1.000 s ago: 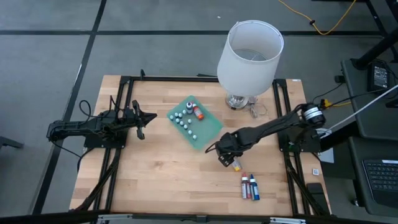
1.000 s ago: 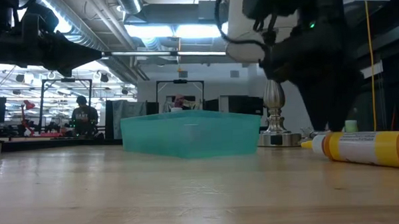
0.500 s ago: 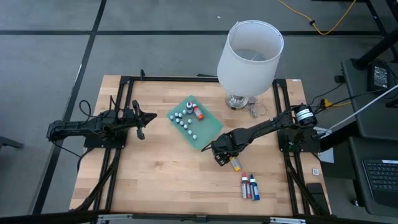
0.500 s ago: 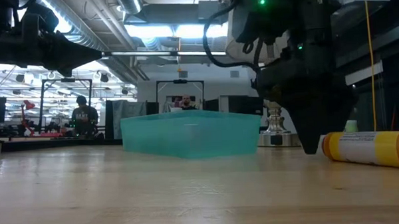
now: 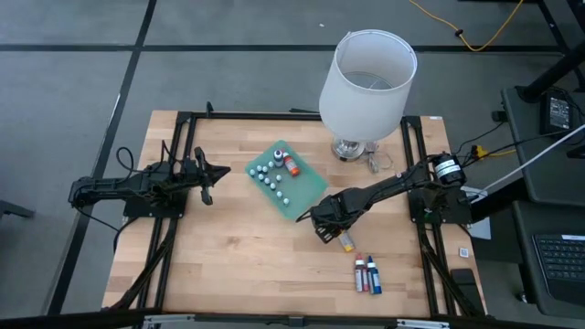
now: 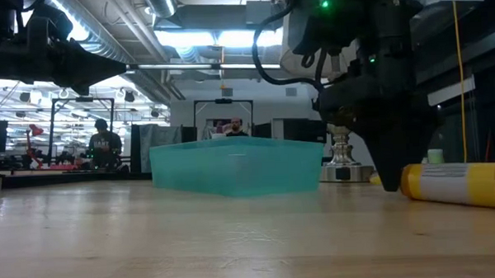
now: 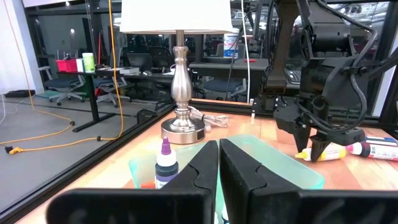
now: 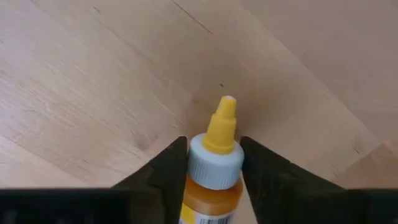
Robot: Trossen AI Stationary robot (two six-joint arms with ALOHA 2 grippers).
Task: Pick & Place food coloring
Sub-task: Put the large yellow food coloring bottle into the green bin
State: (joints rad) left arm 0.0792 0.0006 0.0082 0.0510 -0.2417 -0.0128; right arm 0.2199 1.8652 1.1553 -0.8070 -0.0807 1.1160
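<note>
The right end effector (image 5: 331,234) is sitting low on the wooden surface (image 5: 228,256), just in front of the green bin (image 5: 306,196), and its two fingers (image 8: 165,171) are pinching an orange food coloring bottle (image 8: 212,168) at the shoulder, right below the grey collar, with the yellow dropper tip pointing out ahead. From the level of the surface, the bottle (image 6: 455,184) is lying on its side on the wood, so I would say the grab is only just being made and nothing is being lifted yet.

The left end effector (image 5: 207,174) is waiting off at its own side, fingers (image 7: 239,168) pressed together and holding nothing.

As for progress, a cluster of tiny white-capped bottles (image 5: 271,178) is already sitting in the bin with a red-orange one (image 5: 292,165) and a purple-tipped one (image 7: 165,163). Two more bottles (image 5: 367,273) are lying together on the bare wood nearer the front edge, well apart from the bin. My guess is that the work is well under way: the orange one in hand and those two are what is left to carry over, if the bin is indeed where they belong.
</note>
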